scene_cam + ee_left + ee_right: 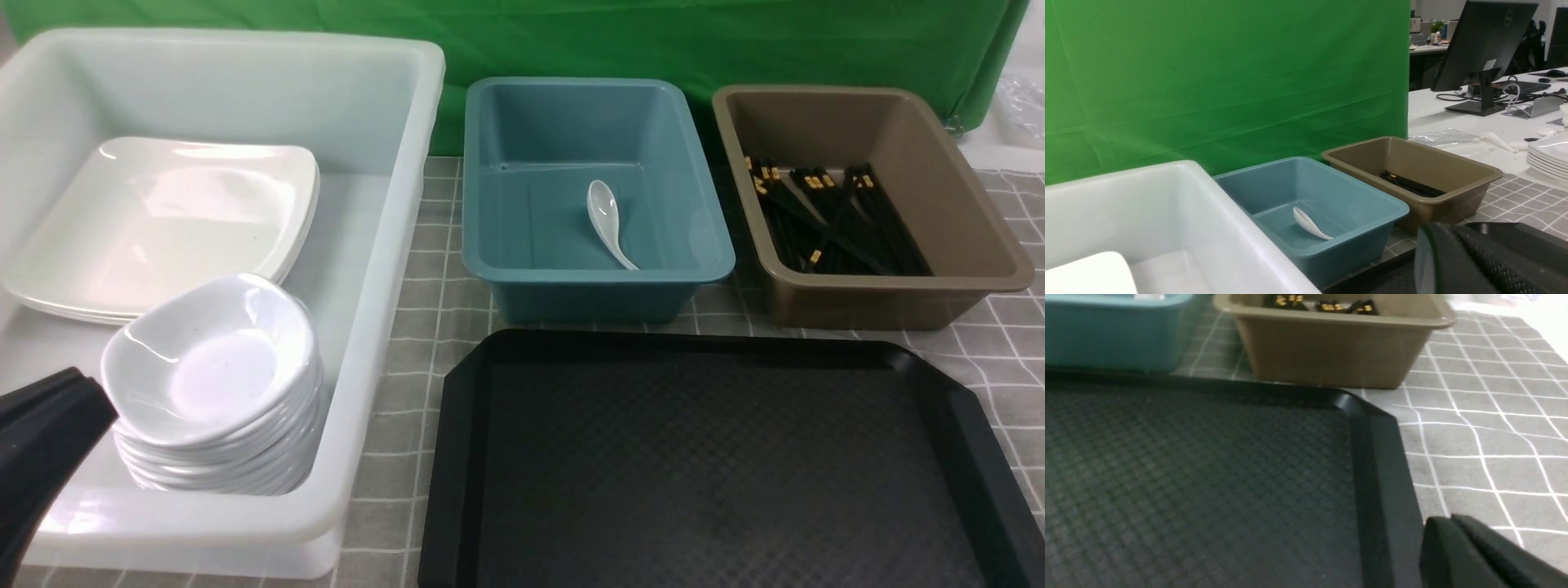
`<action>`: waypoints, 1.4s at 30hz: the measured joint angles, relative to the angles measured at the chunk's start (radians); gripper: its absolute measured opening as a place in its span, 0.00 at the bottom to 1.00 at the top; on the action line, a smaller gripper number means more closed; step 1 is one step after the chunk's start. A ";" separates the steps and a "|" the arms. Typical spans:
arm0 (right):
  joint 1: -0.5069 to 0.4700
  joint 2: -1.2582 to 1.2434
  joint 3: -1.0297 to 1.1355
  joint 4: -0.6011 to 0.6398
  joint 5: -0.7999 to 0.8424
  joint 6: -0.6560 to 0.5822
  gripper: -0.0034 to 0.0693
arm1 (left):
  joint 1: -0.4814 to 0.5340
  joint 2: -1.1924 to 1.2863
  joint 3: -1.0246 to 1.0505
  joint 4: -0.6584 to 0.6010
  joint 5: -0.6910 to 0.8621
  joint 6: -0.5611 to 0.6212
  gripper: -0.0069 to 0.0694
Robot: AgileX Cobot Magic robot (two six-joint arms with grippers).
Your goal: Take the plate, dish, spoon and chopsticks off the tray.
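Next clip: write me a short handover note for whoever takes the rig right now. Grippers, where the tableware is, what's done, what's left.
Left gripper: shut, holding nothing, raised by the white tub.
Right gripper: shut, holding nothing, at the tray's right edge.
Tray: nothing on it in the front view.
Plate: in the white tub, behind the stack of small dishes.
Spoon: in the teal tub.
Chopsticks: in the brown tub.
Done: all four kinds are off the tray.
Left: nothing visible to clear.

Tray (718, 457) near edge cropped; left end effector (41, 441) mostly out-of-frame.
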 joint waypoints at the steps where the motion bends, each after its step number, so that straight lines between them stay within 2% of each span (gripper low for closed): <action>1: 0.001 0.000 0.000 0.000 0.000 0.000 0.07 | 0.000 0.000 0.000 0.000 0.000 0.000 0.10; 15: 0.005 -0.001 0.000 0.013 0.004 0.062 0.09 | 0.000 0.000 0.000 0.000 -0.001 0.000 0.10; 28: 0.005 -0.001 0.000 0.013 0.005 0.062 0.18 | 0.000 0.000 0.000 0.006 -0.002 0.000 0.10; 33: 0.005 -0.001 0.000 0.013 0.005 0.062 0.20 | 0.009 0.000 0.002 0.091 -0.020 -0.003 0.10; 35: 0.005 -0.001 0.000 0.013 0.005 0.062 0.20 | 0.075 -0.001 0.013 0.110 -0.049 -0.006 0.10; 36: 0.005 -0.001 0.000 0.013 0.005 0.062 0.20 | 0.075 -0.001 0.014 0.110 -0.049 -0.006 0.10; 39: 0.005 -0.001 0.000 0.013 0.005 0.063 0.21 | 0.280 -0.025 0.044 0.060 -0.067 0.010 0.10; 42: 0.005 -0.001 0.000 0.013 0.005 0.063 0.22 | 0.414 -0.055 0.082 0.001 -0.066 0.043 0.10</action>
